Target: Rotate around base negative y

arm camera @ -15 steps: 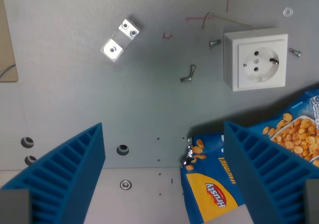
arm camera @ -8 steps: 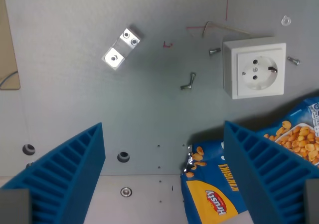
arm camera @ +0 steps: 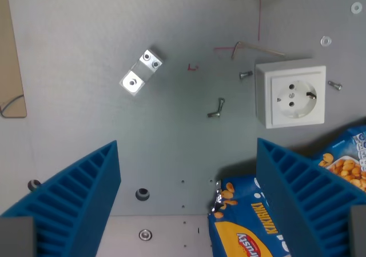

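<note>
In the wrist view the pincer (arm camera: 186, 205) looks straight down on a grey metal counter (arm camera: 86, 51), its two ribbed blue fingers (arm camera: 74, 200) spread wide apart at the bottom corners with nothing between them, so it is released and carries nothing. The task names no object to pick up; it is a pure turning of the arm about a base axis, and judging from this one frame the step in hand is that rotation itself, the camera held over the counter with no grasp being set up. The next move, as I judge it, calls for a smooth tilt in the same sense while keeping the fingers clear of what lies below. Under the finger at the wrist view's right lies a blue snack bag (arm camera: 251, 234) printed with peanuts, partly hidden by that finger; whether they touch cannot be told. Above it sits a white wall socket (arm camera: 291, 94), well apart from the pincer. A small metal bracket (arm camera: 141, 72) lies toward the upper left, a bent hex key (arm camera: 251, 48) above the socket, and loose screws (arm camera: 216, 108) are scattered near it.
</note>
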### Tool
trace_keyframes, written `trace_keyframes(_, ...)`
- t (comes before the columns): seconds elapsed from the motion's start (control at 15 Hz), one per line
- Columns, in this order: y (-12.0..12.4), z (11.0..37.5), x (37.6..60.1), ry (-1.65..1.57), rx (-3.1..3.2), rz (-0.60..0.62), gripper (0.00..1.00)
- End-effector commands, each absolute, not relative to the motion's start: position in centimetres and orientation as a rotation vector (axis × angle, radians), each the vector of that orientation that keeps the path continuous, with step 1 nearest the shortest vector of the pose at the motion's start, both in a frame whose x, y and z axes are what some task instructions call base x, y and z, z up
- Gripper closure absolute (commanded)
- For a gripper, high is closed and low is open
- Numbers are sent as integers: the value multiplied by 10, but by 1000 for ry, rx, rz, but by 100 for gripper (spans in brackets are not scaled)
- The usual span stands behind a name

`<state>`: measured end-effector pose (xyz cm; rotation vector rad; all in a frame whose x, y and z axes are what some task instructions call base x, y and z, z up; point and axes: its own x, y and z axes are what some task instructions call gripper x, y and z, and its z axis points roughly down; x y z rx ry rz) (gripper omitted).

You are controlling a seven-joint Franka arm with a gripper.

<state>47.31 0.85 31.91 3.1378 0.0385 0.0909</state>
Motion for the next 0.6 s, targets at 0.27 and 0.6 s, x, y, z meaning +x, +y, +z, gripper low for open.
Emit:
trace_keyframes(0.27, 8, 319, 460, 37, 3092, 513, 0)
trace_keyframes(0.6, 8, 319, 460, 37, 3072, 616, 0)
